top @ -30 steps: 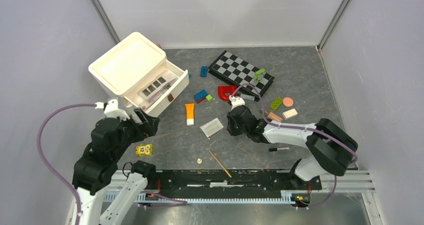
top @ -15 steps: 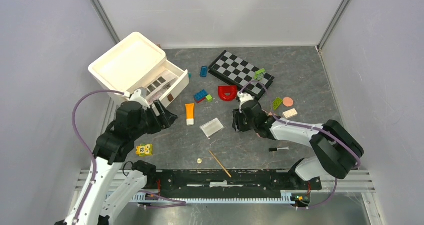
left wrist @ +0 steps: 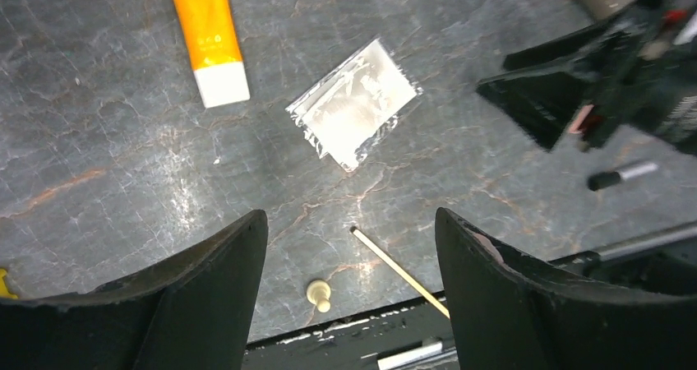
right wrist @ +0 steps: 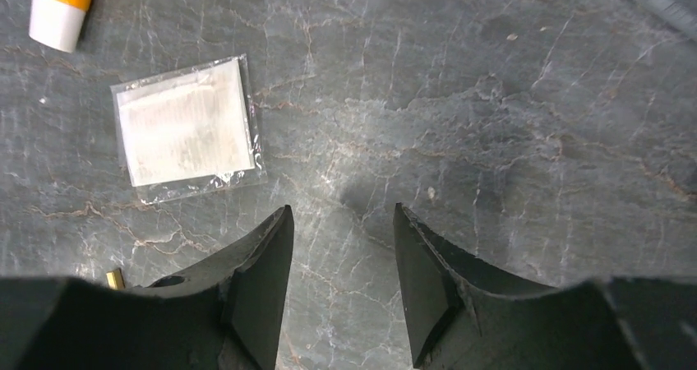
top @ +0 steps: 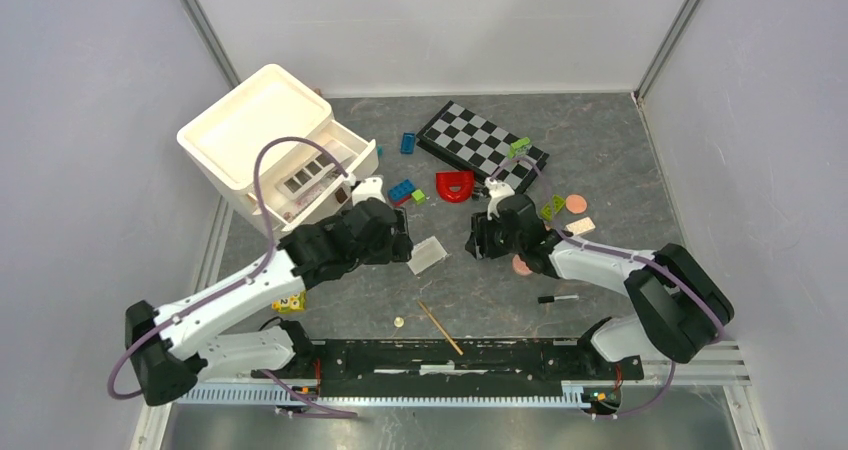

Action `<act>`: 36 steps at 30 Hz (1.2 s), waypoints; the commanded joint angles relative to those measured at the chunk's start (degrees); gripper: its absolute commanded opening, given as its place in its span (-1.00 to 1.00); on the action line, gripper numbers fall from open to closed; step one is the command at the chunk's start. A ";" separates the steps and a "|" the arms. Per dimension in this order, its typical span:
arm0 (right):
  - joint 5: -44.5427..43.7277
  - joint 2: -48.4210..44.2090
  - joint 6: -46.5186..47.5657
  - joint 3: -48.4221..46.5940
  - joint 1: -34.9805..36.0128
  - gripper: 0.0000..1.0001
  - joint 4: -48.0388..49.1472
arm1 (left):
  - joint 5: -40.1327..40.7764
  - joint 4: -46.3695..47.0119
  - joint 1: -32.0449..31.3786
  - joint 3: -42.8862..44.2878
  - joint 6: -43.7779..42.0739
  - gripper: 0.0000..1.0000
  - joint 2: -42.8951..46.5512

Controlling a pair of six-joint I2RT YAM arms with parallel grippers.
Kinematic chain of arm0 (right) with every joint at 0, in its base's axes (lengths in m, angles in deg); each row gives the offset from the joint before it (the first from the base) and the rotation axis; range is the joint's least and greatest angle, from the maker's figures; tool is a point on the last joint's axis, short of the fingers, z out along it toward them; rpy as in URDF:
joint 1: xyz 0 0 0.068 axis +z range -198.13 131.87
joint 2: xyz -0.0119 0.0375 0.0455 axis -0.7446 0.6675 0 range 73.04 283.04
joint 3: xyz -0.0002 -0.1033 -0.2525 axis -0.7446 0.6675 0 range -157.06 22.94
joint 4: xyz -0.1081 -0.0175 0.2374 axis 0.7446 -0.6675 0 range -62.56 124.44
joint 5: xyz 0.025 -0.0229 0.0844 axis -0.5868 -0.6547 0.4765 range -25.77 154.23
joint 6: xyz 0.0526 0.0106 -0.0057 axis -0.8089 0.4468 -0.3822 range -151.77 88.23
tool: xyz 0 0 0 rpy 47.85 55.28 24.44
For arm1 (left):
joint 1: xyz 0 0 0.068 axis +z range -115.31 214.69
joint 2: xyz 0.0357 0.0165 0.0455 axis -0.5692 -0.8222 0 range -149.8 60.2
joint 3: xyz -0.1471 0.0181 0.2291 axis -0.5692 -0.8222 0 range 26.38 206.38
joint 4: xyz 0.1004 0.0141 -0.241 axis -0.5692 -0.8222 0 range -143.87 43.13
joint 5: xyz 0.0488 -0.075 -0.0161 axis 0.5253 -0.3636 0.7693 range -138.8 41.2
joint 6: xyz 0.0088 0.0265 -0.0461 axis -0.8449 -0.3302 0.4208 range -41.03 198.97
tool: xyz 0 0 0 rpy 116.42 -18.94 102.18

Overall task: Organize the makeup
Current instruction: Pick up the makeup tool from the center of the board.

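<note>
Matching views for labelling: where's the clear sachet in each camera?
Top external: sachet sits in the middle of the picture, slightly low.
Left wrist: sachet is upper centre, right of the orange tube.
Right wrist: sachet is upper left, below the tube's white cap.
Shared landmark: the orange tube, in both wrist views; not visible in the top view.
</note>
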 commanded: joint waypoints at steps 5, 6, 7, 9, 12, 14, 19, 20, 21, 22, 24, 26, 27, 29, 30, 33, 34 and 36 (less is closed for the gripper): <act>15.96 4.00 1.92 -0.28 -6.22 0.22 9.60 | 3.05 12.16 -3.57 -8.91 6.91 0.62 -7.67; 17.37 4.99 1.93 -0.69 -6.64 0.23 9.85 | 2.66 13.78 -3.73 -9.79 7.31 0.62 -8.62; 18.63 5.95 1.94 -1.48 -6.87 0.24 9.81 | 2.27 15.12 -3.87 -10.63 7.70 0.59 -9.46; 20.79 8.59 1.75 -3.01 -6.99 0.20 9.40 | 1.69 17.48 -3.96 -11.83 8.17 0.47 -11.78; 23.34 11.73 1.19 -4.98 -7.03 0.11 8.71 | 1.66 19.63 -4.02 -12.33 8.55 0.38 -14.73; 23.36 12.82 0.59 -5.00 -6.99 0.11 9.17 | 2.16 20.81 -4.05 -12.41 8.47 0.37 -16.56; 24.00 14.73 -0.46 -5.15 -7.02 0.11 10.35 | 4.13 22.69 -4.05 -11.99 8.29 0.33 -20.75; 24.44 15.20 -0.74 -5.32 -7.02 0.10 10.54 | 4.53 22.87 -4.05 -11.85 8.42 0.34 -21.89; 24.78 15.62 -0.69 -5.50 -6.98 0.10 10.55 | 4.80 23.05 -4.04 -11.63 8.59 0.36 -22.95; 24.95 16.08 -0.68 -5.65 -6.99 0.10 10.37 | 5.02 23.28 -4.04 -11.38 8.64 0.35 -24.14; 25.36 16.83 -0.23 -6.24 -6.98 0.10 9.52 | 5.21 23.89 -4.04 -10.78 8.81 0.32 -26.47; 26.00 17.48 0.19 -6.67 -7.02 0.10 8.89 | 5.30 24.38 -4.01 -10.23 9.05 0.29 -28.90; 26.36 17.72 0.19 -6.75 -7.01 0.10 8.77 | 5.43 24.39 -3.92 -9.93 9.29 0.26 -29.79; 27.07 18.04 0.37 -6.77 -6.96 0.10 8.63 | 5.51 24.39 -3.96 -9.69 9.81 0.23 -31.23; 27.14 18.10 0.37 -6.76 -7.01 0.10 8.55 | 5.56 24.40 -3.96 -9.65 10.08 0.21 -31.69; 27.57 18.54 0.41 -6.84 -6.95 0.10 8.24 | 5.61 25.00 -3.96 -10.24 10.31 0.18 -32.12; 27.69 18.70 0.38 -6.83 -6.90 0.10 8.25 | 5.65 25.17 -3.95 -10.50 10.31 0.15 -32.27; 27.99 19.12 0.05 -6.86 -6.89 0.10 8.43 | 5.66 25.57 -3.91 -10.87 10.22 0.06 -32.35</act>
